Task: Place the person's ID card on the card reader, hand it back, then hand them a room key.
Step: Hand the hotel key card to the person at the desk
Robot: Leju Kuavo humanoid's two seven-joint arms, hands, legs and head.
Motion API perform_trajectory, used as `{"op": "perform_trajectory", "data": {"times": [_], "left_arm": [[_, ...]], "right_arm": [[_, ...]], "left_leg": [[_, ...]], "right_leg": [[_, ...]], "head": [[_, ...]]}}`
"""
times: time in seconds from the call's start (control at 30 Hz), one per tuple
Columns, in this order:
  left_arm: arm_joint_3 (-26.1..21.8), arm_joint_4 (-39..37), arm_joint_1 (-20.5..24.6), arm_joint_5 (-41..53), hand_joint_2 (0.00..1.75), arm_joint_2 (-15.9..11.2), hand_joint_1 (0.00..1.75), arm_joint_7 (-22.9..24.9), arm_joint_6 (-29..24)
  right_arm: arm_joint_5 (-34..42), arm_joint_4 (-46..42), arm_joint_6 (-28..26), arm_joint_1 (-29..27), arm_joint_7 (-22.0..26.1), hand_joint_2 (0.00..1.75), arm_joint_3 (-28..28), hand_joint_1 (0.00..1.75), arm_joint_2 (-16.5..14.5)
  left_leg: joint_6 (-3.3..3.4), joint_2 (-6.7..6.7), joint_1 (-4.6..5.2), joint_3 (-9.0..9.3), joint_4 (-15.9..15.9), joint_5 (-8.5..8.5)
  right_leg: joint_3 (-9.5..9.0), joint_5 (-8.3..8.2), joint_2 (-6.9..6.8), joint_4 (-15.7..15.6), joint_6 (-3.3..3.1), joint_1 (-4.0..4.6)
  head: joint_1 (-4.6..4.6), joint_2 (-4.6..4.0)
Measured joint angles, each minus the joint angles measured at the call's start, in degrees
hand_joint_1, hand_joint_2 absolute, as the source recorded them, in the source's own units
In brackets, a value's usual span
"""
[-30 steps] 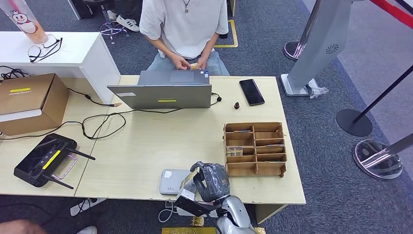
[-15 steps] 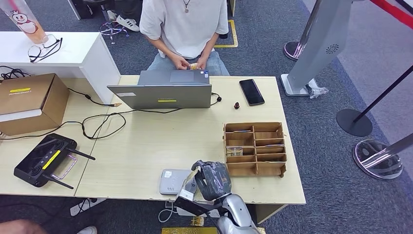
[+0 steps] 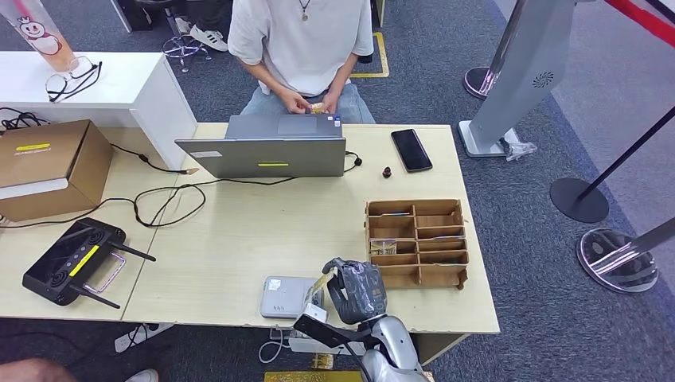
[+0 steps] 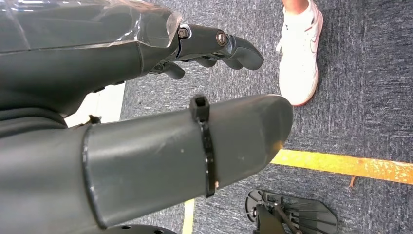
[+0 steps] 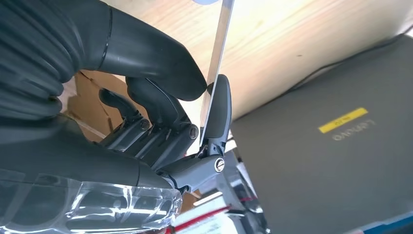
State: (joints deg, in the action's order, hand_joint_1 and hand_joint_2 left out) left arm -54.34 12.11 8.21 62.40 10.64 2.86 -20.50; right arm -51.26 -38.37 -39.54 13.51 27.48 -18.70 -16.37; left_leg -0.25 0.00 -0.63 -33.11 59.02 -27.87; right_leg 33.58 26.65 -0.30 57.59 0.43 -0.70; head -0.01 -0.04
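Observation:
My right hand [image 3: 356,290] hovers at the table's near edge, just right of the pale grey card reader [image 3: 282,296]. It pinches the ID card [image 3: 319,286] between thumb and a finger. In the right wrist view the ID card [image 5: 217,58] shows edge-on, upright, with the thumb [image 5: 146,53] pressed against one face. The wooden key tray [image 3: 416,243] with several slots stands just beyond my right hand. The person [image 3: 301,40] sits behind the laptop [image 3: 267,148] with both hands together at the lap. My left hand [image 4: 146,122] hangs over the carpet, holding nothing.
A black phone [image 3: 411,150] lies at the far right of the table. A black controller [image 3: 76,261] and a cardboard box [image 3: 48,167] sit at the left, with cables between them. A white shoe [image 4: 299,53] stands on the carpet near my left hand.
My right hand has shifted a little to the right and away from the reader, carrying the card with it. Everything else is still.

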Motion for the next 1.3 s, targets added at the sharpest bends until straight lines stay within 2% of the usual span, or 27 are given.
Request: {"op": "perform_trajectory", "data": {"times": [0.23, 0.33, 0.47, 0.67, 0.83, 0.97, 1.07, 1.3], "left_arm": [[0.05, 0.0, 0.03, 0.28, 0.0, 0.01, 0.0, -0.12, 0.08], [0.04, 0.0, 0.01, -0.03, 0.0, 0.01, 0.0, -0.48, 0.08], [0.04, 0.0, -0.06, -0.5, 0.0, 0.01, 0.0, -0.76, 0.08], [0.04, 0.0, -0.14, -0.86, 0.0, -0.03, 0.0, -0.9, 0.21], [0.04, 0.0, -0.08, -0.87, 0.0, -0.26, 0.0, -0.05, 1.15], [0.04, 0.0, -0.02, -0.89, 0.0, -0.43, 0.0, 0.18, 1.2], [0.04, 0.0, -0.05, -0.9, 0.0, -0.5, 0.0, 0.2, 1.2], [0.04, 0.0, -0.05, -0.88, 0.0, -0.63, 0.0, 0.62, 1.18]], "right_arm": [[-11.93, -5.77, 0.0, -0.67, 2.91, 1.75, 0.03, 1.75, 0.0], [-12.68, -7.61, -0.01, -0.78, 4.63, 1.75, 0.03, 1.75, 0.0], [-7.46, -8.51, -0.02, -0.47, 5.49, 1.75, -0.24, 1.75, 0.01], [5.86, -8.27, 2.31, 1.57, 1.39, 1.75, -6.19, 1.75, 0.25], [7.82, -7.9, 3.07, 2.84, -2.68, 1.75, -11.48, 1.75, 0.65], [8.79, -7.63, 2.38, 3.71, -4.02, 1.75, -15.48, 1.75, 0.97], [7.17, -7.59, 0.85, 3.84, -4.85, 1.75, -16.84, 1.75, 1.09], [-6.81, -8.77, 0.0, 2.56, -4.12, 1.75, -14.96, 1.75, 1.04]], "left_leg": [[0.0, 0.0, 0.0, 0.01, 0.0, 0.0], [0.0, 0.0, 0.0, 0.0, 0.0, 0.0], [0.01, 0.0, 0.0, -0.01, 0.0, 0.01], [0.0, 0.0, -0.01, 0.01, 0.0, 0.01], [0.0, 0.01, -0.01, 0.01, 0.0, 0.01], [0.0, 0.01, -0.01, 0.02, 0.0, 0.01], [0.0, 0.01, -0.01, 0.02, 0.0, 0.01], [0.0, 0.01, 0.0, 0.02, 0.0, 0.01]], "right_leg": [[0.0, 0.0, 0.0, 0.0, 0.0, 0.0], [-0.01, 0.0, 0.0, 0.0, 0.0, 0.0], [-0.02, 0.0, 0.0, 0.0, 0.0, 0.0], [-0.01, 0.0, 0.0, 0.0, 0.0, 0.0], [0.0, 0.0, 0.02, 0.0, 0.0, 0.01], [0.0, 0.0, 0.02, 0.0, 0.0, 0.01], [0.0, 0.0, 0.02, 0.0, 0.0, 0.01], [0.0, 0.0, 0.02, 0.0, 0.0, 0.0]], "head": [[0.01, 0.0], [0.01, 0.0], [0.01, 0.0], [0.0, 0.0], [-0.01, 0.0], [-0.01, 0.0], [-0.01, 0.0], [-0.01, 0.0]]}}
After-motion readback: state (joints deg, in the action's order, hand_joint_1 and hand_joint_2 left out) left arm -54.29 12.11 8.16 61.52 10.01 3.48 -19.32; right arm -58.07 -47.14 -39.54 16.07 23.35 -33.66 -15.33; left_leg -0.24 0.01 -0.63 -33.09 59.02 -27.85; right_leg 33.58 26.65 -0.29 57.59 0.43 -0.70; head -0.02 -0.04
